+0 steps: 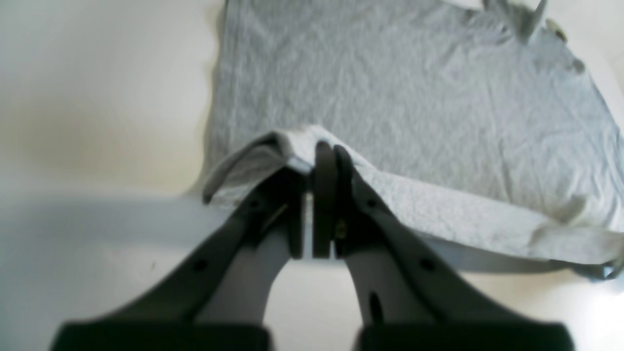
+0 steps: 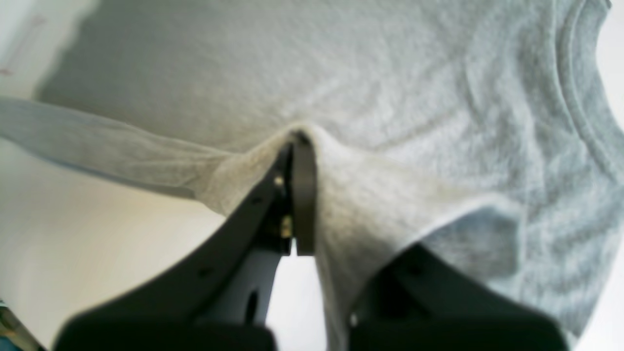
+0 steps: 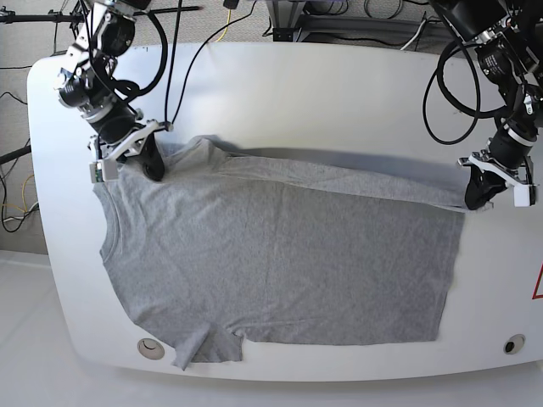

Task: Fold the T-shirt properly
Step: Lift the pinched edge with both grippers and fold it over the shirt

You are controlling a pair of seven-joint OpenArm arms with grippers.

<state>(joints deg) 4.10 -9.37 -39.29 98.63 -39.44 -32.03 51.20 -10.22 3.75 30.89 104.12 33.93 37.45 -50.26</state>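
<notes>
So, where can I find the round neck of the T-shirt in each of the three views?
Left wrist: neck not in it.
Right wrist: neck at the right edge.
Base: neck at the left, below the right hand.
Shared landmark: the T-shirt's pinched edge, lifted by shut hands.

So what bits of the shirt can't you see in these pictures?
- Far sleeve: in the base view the right hand and bunched cloth cover it.
- Shirt underside: most of it faces the table in every view.
- Hem corner: in the left wrist view the left hand pinches and covers it.
- Collar: the right wrist view's edge cuts it off, and the picture is blurred.
</notes>
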